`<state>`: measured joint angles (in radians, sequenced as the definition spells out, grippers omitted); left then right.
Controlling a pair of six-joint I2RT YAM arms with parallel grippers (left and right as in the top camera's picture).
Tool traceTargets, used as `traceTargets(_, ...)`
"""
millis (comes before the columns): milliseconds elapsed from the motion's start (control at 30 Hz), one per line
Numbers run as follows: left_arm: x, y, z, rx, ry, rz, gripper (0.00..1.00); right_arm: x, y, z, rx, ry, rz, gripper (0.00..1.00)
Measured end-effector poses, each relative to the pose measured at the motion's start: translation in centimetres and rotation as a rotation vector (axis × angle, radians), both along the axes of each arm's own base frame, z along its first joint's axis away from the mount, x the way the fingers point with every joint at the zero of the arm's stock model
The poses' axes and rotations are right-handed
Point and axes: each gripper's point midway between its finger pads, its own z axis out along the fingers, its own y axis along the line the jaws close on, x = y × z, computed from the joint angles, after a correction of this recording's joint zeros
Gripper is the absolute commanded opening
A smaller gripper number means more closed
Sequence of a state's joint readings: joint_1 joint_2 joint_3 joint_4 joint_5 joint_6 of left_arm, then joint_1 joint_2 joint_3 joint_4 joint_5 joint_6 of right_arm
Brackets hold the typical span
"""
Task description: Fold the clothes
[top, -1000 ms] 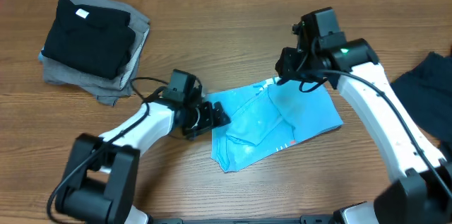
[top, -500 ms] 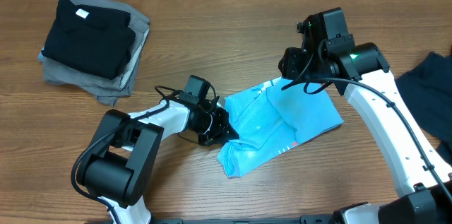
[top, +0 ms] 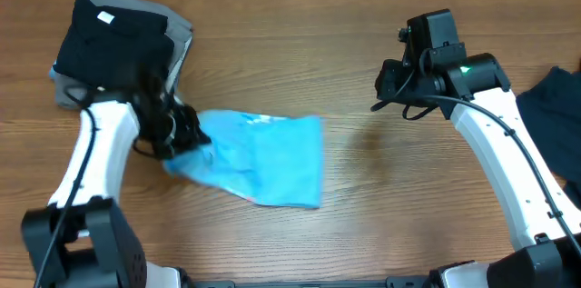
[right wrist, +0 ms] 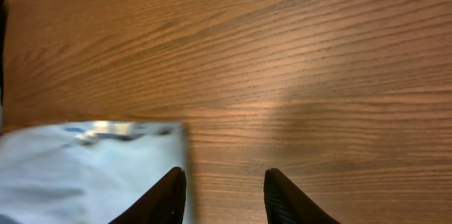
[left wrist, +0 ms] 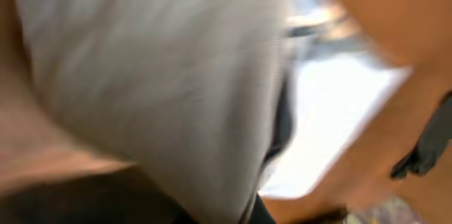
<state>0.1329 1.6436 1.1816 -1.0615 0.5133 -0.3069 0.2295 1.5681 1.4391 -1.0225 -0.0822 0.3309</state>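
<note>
Folded light blue T-shirt (top: 263,165) with pale print, left edge lifted off the brown wooden counter (top: 300,43), left of centre. Clamped at its left edge by the left hand (top: 182,138); the wrist view is all blur. Well apart to the right, above bare wood, the right hand (right wrist: 224,178), fingers parted, holding nothing. At the far left corner, a black-on-grey stack of shirts (top: 113,47); at the right edge, a dark navy garment (top: 556,111).

Folded shirt (top: 259,156) lies left of centre, shirt stack (top: 118,47) behind it (another garment (top: 554,111) far right)
</note>
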Motion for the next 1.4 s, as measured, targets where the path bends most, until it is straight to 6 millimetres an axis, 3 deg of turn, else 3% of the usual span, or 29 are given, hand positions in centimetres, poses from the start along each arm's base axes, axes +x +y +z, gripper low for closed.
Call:
traceTargets(67,2.0,-0.3,2.5,0.003,-0.092,-0.016,0.04,0.1,-0.3,0.0,-0.002,-0.002,-0.01,0.4)
traceTargets(133,3.7,-1.9,4.4,0.002,-0.177,-0.061,0.04,0.2,-0.5,0.0,-0.002,-0.001,-0.018,0.4)
traceTargets(200,4.9,-4.6,5.8,-0.001,-0.249,-0.13,0.05,0.2,-0.8,0.0,-0.001,0.0,-0.027,0.43)
traceTargets(267,5.2,-8.8,6.7,-0.004,-0.311,-0.22,0.13,0.3,-1.3,0.0,-0.001,0.001,-0.042,0.45)
traceTargets(333,4.0,-12.8,6.6,0.014,-0.32,-0.313,0.27,0.3,-1.8,-0.1,-0.003,0.008,-0.054,0.45)
traceTargets(367,2.9,-14.7,6.3,0.028,-0.311,-0.361,0.3,0.2,-1.9,-0.2,-0.003,0.013,-0.059,0.45)
traceTargets(467,-0.9,-19.2,4.3,0.082,-0.24,-0.494,0.24,0.1,-2.4,-0.2,-0.005,0.021,-0.07,0.48)
traceTargets(533,-3.4,-20.6,2.4,0.138,-0.167,-0.568,0.15,0.1,-2.4,-0.3,-0.008,0.024,-0.07,0.49)
traceTargets(633,-6.4,-19.9,-0.2,0.249,-0.032,-0.621,0.13,0.0,-2.4,-0.3,-0.009,0.025,-0.071,0.5)
traceTargets(700,-7.3,-18.4,-0.7,0.326,0.025,-0.621,0.14,0.1,-2.4,-0.3,-0.009,0.024,-0.071,0.5)
traceTargets(767,-7.5,-16.7,-0.7,0.39,0.061,-0.603,0.21,0.0,-2.4,-0.3,-0.009,0.025,-0.071,0.53)
traceTargets(833,-7.0,-15.1,-0.5,0.445,0.073,-0.572,0.46,0.1,-2.4,-0.3,-0.008,0.024,-0.071,0.53)
traceTargets(933,-4.7,-13.2,0.8,0.479,0.017,-0.506,0.59,0.1,-2.4,-0.3,-0.009,0.024,-0.071,0.53)
traceTargets(1033,-2.8,-11.6,2.2,0.477,-0.038,-0.45,0.62,0.0,-2.4,-0.3,-0.008,0.025,-0.071,0.54)
traceTargets(1133,-1.8,-10.0,2.3,0.482,-0.047,-0.424,0.61,0.0,-2.4,-0.3,-0.009,0.026,-0.071,0.54)
traceTargets(1233,-2.0,-9.5,0.8,0.459,-0.021,-0.435,0.61,-0.2,-2.5,-0.4,-0.01,0.034,-0.071,0.54)
traceTargets(1300,-2.5,-9.7,-0.8,0.431,0.012,-0.461,0.68,-0.2,-2.5,-0.4,-0.011,0.036,-0.071,0.54)
traceTargets(1400,-2.7,-10.2,-3.0,0.405,0.019,-0.482,0.69,-0.2,-2.5,-0.4,-0.011,0.038,-0.071,0.54)
